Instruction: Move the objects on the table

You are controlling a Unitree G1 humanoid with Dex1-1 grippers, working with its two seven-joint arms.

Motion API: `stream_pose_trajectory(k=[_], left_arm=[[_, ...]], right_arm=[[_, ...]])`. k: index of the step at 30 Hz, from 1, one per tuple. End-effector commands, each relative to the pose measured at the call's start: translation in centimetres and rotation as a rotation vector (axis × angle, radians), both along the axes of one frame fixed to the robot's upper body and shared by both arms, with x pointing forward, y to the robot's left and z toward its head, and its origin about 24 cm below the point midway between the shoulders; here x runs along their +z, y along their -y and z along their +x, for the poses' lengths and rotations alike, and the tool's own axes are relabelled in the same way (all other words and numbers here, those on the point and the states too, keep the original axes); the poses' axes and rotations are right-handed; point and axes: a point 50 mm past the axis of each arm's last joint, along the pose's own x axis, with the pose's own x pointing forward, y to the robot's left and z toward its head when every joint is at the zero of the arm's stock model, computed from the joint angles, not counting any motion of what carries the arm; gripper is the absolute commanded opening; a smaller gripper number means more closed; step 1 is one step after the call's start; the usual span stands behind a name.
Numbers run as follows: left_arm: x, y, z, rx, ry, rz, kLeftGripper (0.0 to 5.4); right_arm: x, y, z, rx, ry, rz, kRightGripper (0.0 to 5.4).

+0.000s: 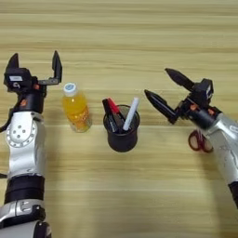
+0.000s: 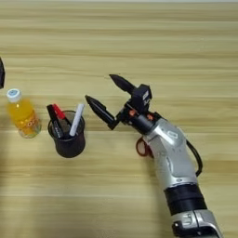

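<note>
- Left eye view: the bottle (image 1: 76, 108) stands just left of the cup (image 1: 122, 130) on the table (image 1: 139, 37).
- Scissors (image 1: 199, 141) lie partly under the right arm.
- Left gripper (image 1: 35, 65) spreads wide beside the bottle.
- Right gripper (image 1: 162, 88) spreads wide, empty, near the cup.

Matt wooden table (image 1: 139, 37), seemingly smooth

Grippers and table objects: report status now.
Left gripper open, empty, left of the bottle. Right gripper open, empty, right of the pen cup. Scissors partly hidden under right arm. Nothing between grippers and objects.
</note>
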Motion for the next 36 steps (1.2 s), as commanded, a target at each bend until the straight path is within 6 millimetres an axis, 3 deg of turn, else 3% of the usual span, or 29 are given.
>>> stream_pose_trajectory(k=[1,10,16,36], left_arm=[[0.2,0.1,0.2,0.002,0.015,-0.009,5.37],[0.2,0.2,0.2,-0.001,0.016,-0.01,5.37],[0.2,0.3,0.2,-0.002,0.018,-0.011,5.37],[-0.2,0.5,0.3,-0.003,0.019,-0.013,5.37]], right_arm=[[-0.4,0.3,-0.7,0.076,-0.027,-0.077,5.4],[-2.1,1.5,-1.2,0.148,-0.06,-0.352,5.4],[-3.6,1.1,-1.3,0.174,-0.076,-0.475,5.4],[-5.1,-2.8,-0.8,0.206,-0.068,-0.493,5.4]])
